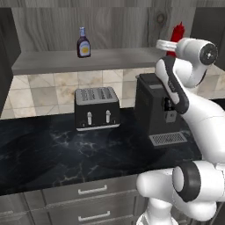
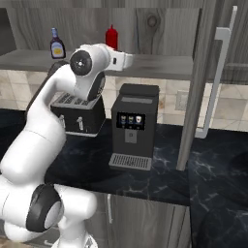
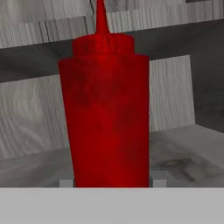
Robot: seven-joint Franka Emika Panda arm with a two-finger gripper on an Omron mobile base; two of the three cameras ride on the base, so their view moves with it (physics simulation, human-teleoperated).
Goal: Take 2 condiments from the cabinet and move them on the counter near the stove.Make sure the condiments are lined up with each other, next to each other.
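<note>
Item 1: black marble-look counter (image 1: pixel 52 154), bearing a black four-slot toaster (image 1: pixel 97 107) and a black coffee machine (image 2: pixel 134 125).

Item 2: white arm's gripper (image 2: pixel 127 60), raised to the grey cabinet shelf (image 1: pixel 110 59). Finger state: cannot be told.

Item 3: red squeeze bottle with pointed cap (image 3: pixel 105 109), upright, long axis vertical, dead ahead and close.

Item 4: dark brown bottle, pale blue cap (image 1: pixel 83 42), same shelf, well apart to the left.
</note>
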